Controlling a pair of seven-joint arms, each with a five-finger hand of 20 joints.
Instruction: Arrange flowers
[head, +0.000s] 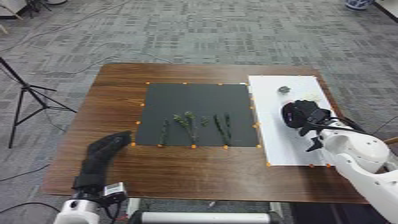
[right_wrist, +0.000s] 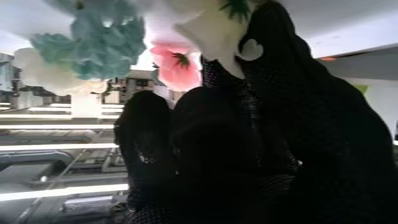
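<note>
Seems to be at the flower-picking step, judging by the right robot hand (head: 306, 111) low over the white sheet (head: 286, 150) on the right of the brown surface (head: 195, 175). Mostly closed, but can't tell whether pinching anything. In the right wrist view, crowded right up against 1 white bloom (right_wrist: 209, 37), with 1 pink bloom (right_wrist: 178, 72) and 1 blue-green bloom (right_wrist: 107, 45) close by. In the head view, look just past the same hand for 1 pale bloom (head: 312, 95) and 1 grey-green bloom (head: 283, 90), both on the sheet. To the left, find green stems (head: 222, 131) and a leafy sprig (head: 184, 121) laid out on the dark mat (head: 195, 97). At the near left, see the left robot hand (head: 107, 147) partly open, well apart from everything green.

Could easily snag the pink bloom when lifting the white one, being packed so tightly. Could also crease soft petals by closing too high, or drag the sheet askew by pressing too low.
</note>
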